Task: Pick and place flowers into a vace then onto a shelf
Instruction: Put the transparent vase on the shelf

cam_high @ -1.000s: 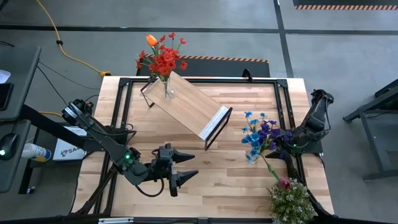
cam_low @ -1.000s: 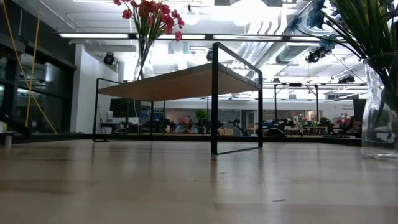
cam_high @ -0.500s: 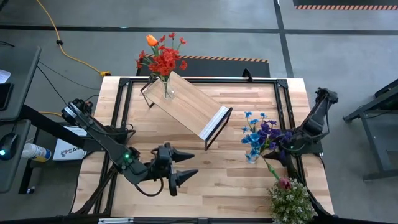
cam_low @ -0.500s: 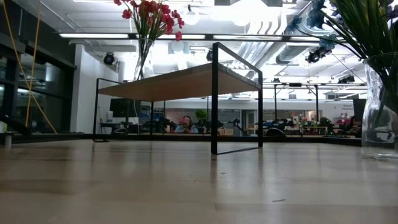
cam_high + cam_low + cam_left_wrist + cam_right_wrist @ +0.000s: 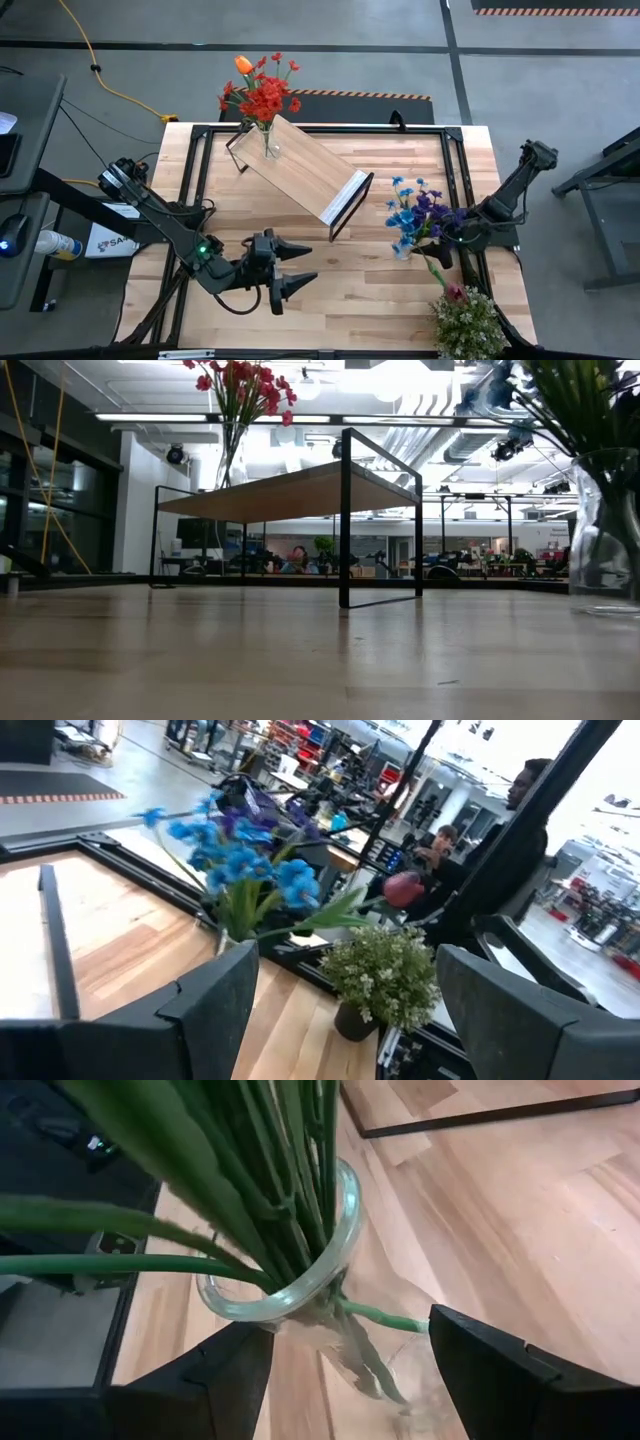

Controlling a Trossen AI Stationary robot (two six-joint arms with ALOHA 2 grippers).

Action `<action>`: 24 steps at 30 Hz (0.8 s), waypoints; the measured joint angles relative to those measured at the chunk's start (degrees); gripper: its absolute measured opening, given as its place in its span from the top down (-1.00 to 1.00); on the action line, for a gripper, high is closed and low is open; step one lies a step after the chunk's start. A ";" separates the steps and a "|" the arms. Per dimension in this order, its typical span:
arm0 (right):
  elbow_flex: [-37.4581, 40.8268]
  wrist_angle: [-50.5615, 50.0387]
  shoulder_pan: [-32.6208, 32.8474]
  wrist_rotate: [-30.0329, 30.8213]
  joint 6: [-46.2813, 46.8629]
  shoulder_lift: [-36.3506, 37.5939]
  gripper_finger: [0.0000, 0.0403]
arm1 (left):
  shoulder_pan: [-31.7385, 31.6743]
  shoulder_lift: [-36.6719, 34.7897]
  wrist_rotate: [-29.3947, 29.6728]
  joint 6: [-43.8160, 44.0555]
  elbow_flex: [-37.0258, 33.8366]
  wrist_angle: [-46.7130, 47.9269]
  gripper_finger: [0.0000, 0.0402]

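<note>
Dark right gripper (image 5: 340,1360) jaws wide around your clear glass vase (image 5: 285,1295) of blue flowers (image 5: 410,212), grip unclear, left gripper (image 5: 297,265) open, empty, wrist view shows the rim.

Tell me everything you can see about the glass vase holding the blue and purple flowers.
The glass vase is clear, with a thick round rim and green stems packed inside. It stands upright on the wooden table, on its right side, blue and purple flowers spreading above it. The right gripper is open, one finger either side of the vase; whether they touch the glass, I cannot tell.
</note>
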State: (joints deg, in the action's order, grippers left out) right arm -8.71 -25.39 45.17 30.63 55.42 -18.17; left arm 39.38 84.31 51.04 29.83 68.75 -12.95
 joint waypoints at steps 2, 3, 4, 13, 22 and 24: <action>0.00 0.01 -0.82 0.02 -0.32 -0.22 -0.28 | 0.00 0.00 -1.02 0.02 0.00 -0.02 -0.68; 0.00 0.01 -1.19 -0.22 -0.39 -0.23 -0.28 | 0.00 0.00 -1.24 0.02 0.00 -0.02 -0.68; 0.00 -0.01 -1.59 -0.54 -0.42 -0.22 -0.28 | 0.00 0.00 -1.45 0.02 0.00 -0.02 -0.68; 0.00 0.67 -4.58 -2.51 -4.12 -0.22 -0.28 | 0.00 0.02 -2.09 0.02 0.00 0.00 -0.68; 0.00 3.46 -6.58 -4.83 -9.63 -0.20 -0.27 | 0.00 0.04 -2.07 0.04 0.00 0.21 -0.68; 0.00 3.46 -6.89 -6.60 -10.82 -0.20 -0.27 | 0.00 0.04 -2.07 0.04 0.00 0.28 -0.68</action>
State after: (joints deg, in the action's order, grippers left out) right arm -8.71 -21.93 38.28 24.02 44.60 -18.37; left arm 39.38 84.36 48.97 29.87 68.75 -12.67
